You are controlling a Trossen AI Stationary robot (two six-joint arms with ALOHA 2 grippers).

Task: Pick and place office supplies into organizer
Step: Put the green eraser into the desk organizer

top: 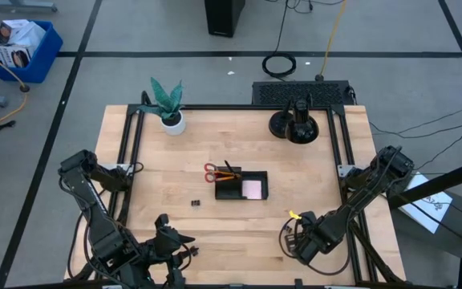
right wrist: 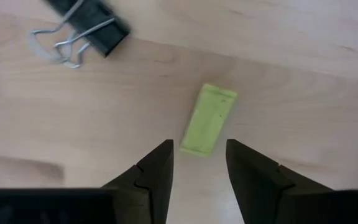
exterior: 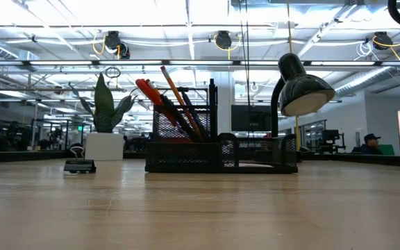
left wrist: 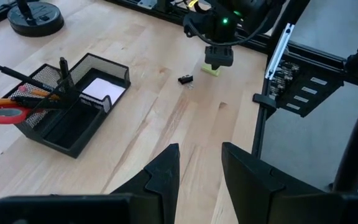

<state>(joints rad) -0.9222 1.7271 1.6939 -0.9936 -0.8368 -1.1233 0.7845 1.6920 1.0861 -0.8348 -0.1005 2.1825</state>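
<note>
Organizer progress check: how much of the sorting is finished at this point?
Done: the organizer already holds the red-handled scissors, pens and pencils and a pink sticky-note pad. In hand: nothing is gripped; the right gripper stands open just above the yellow-green piece. Left: that piece, the binder clip beside it, another binder clip left of the organizer. The left gripper waits, open.

so the left gripper [left wrist: 199, 171] has its fingers parted over bare table, organizer [left wrist: 67, 102] off to one side (scissors [left wrist: 2, 111] poking out), and the right gripper [left wrist: 219, 57] sits above a yellow-green piece [left wrist: 212, 70] beside a binder clip [left wrist: 185, 79]
</note>
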